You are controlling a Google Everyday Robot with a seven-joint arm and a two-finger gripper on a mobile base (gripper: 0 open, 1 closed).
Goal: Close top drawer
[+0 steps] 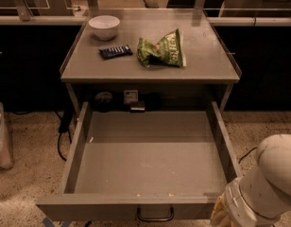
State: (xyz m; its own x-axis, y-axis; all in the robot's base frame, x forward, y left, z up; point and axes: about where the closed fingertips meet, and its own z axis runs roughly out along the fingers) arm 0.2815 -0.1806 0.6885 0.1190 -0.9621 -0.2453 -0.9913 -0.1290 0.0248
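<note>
The top drawer (150, 162) is pulled far out of the grey cabinet. Its floor is bare grey with a few crumbs. Its flat front panel (89, 207) runs along the bottom edge of the view, with a small dark loop handle (155, 215) at centre. My white arm (263, 183) rises in the bottom right corner, just right of the drawer's front right corner. The gripper itself is just in view at the bottom edge.
On the cabinet top (207, 60) stand a white bowl (104, 26), a dark snack bar (115, 51) and a green chip bag (162, 49). Black cables (63, 131) hang at the left. A bin (1, 136) stands at the far left on speckled floor.
</note>
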